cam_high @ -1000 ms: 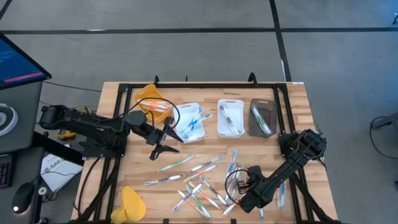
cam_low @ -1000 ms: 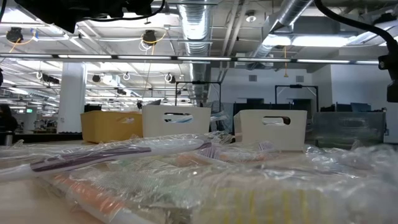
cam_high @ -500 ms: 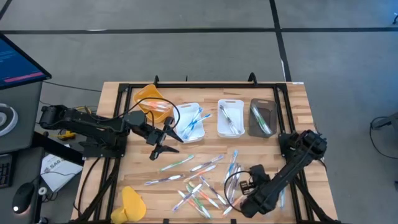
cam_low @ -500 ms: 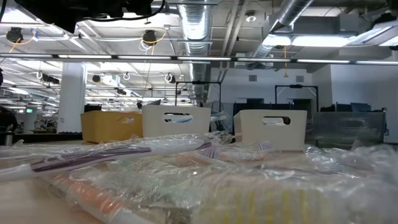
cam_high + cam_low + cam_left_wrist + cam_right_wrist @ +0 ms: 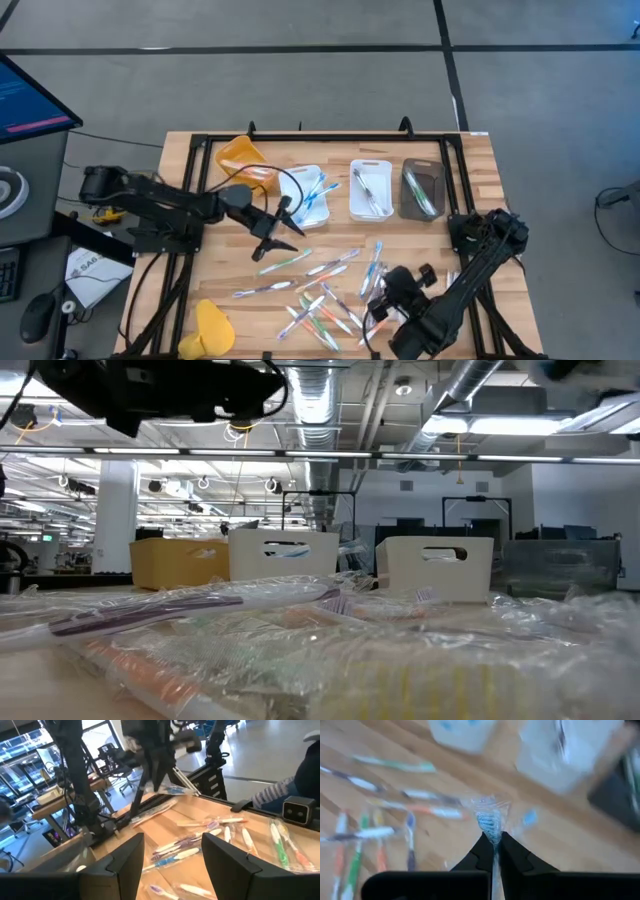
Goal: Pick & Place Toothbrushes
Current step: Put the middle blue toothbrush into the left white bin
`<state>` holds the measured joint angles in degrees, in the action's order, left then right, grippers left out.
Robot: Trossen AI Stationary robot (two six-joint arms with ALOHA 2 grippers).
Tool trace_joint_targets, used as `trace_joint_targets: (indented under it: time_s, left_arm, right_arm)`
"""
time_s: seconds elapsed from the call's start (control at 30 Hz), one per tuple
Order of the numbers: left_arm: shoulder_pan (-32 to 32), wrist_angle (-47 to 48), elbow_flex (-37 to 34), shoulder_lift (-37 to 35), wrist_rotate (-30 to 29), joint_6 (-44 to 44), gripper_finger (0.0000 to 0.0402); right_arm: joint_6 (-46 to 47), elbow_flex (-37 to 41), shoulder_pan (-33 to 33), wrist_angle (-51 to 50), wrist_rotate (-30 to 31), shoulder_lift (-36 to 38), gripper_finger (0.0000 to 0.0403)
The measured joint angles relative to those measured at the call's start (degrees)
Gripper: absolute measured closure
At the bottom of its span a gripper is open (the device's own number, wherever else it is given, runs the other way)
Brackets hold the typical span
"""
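Bench point(image 5: 480, 165) of wood carries yellow tray point(image 5: 243, 160), two white trays point(image 5: 372, 190) and dark tray point(image 5: 423, 190) along far side. Toothbrushes point(image 5: 320, 290) lie scattered mid-bench, some in trays. Left hand point(image 5: 283, 226) hovers near them, fingers apart, empty. Right hand point(image 5: 493, 851) pinched tight on a wrapped blue toothbrush point(image 5: 490, 822), lifted off bench.

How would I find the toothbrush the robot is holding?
Look at the right hand, above the wooden table near its front edge. Pinched there is a blue-bristled toothbrush in a clear wrapper, the only one lifted while the others lie flat.
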<state>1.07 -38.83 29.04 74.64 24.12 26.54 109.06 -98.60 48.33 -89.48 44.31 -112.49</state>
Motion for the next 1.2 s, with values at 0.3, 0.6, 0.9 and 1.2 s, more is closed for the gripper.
trace_joint_targets:
  time_s: [0.3,0.6,0.9,1.2]
  left_arm:
    - [0.89,-23.23,0.66,14.24,0.31,-7.01,0.0211]
    - [3.99,-25.60,8.21,22.69,0.26,-13.50,0.0211]
    - [7.62,-25.58,13.60,25.97,3.32,-11.87,0.0211]
    - [7.66,-25.55,16.19,26.00,2.10,-16.21,0.0211]
  right_arm:
    - [-18.02,-3.84,-0.07,4.37,16.00,0.02,0.0399]
    - [-31.69,-6.22,-1.36,8.76,23.89,0.02,0.0399]
    - [-49.32,-8.09,-4.10,18.95,27.54,0.03,0.0398]
    - [-78.72,-8.07,-7.15,42.12,27.70,0.04,0.0398]
